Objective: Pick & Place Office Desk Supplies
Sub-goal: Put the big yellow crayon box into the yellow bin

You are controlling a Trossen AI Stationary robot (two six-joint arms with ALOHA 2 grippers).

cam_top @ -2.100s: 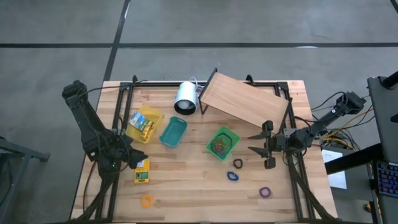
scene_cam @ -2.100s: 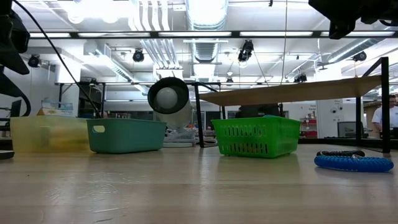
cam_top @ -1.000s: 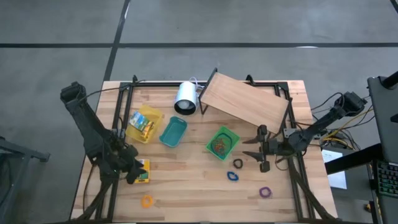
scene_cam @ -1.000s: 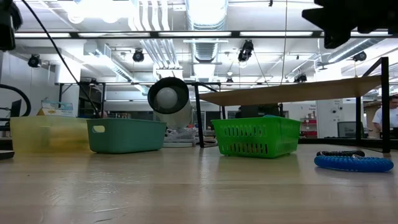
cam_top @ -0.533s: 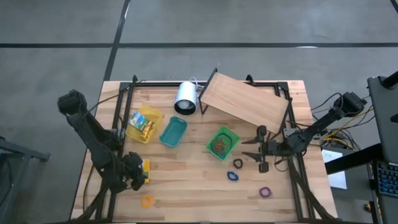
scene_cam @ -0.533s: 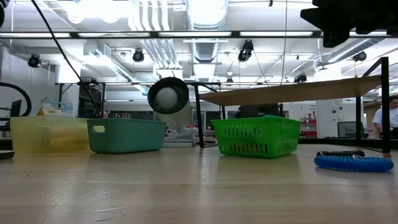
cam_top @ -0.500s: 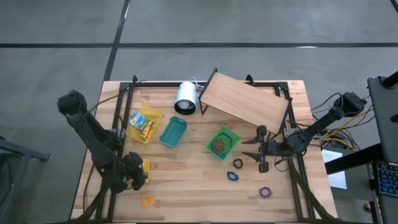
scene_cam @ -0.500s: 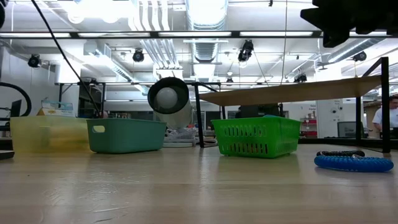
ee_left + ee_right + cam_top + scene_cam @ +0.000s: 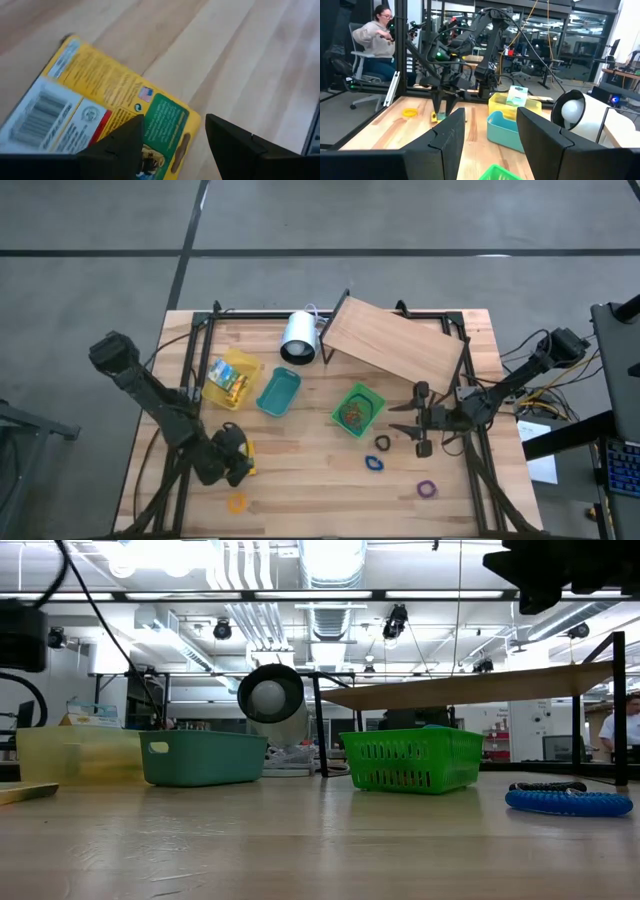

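From above, the left gripper (image 9: 238, 461) hangs over the flat yellow card packet (image 9: 249, 458) on the wooden worktop (image 9: 300, 480), near its front-left part, with a thin orange rubber-band loop (image 9: 236, 503) just in front. The right gripper (image 9: 405, 420) hovers beside the green mesh basket (image 9: 358, 409), its jaws apart near a dark loop (image 9: 382, 443), a blue loop (image 9: 373, 463) and a purple loop (image 9: 427, 489).

At table height, the blue loop (image 9: 568, 802) lies flat at the right; the translucent yellow bin (image 9: 78, 755) and teal bin (image 9: 203, 757) stand at the left.

The left wrist view shows the yellow packet (image 9: 95, 120) with barcode and green panel lying flat below the dark fingers (image 9: 115, 150), jaws apart and already touching it.

The right wrist view shows that arm's jaws apart too, holding nothing.

The step in hand looks like sliding the packet to the right; next, the left jaws probably need to descend astride an edge and close, since a flat card gives little to grip.
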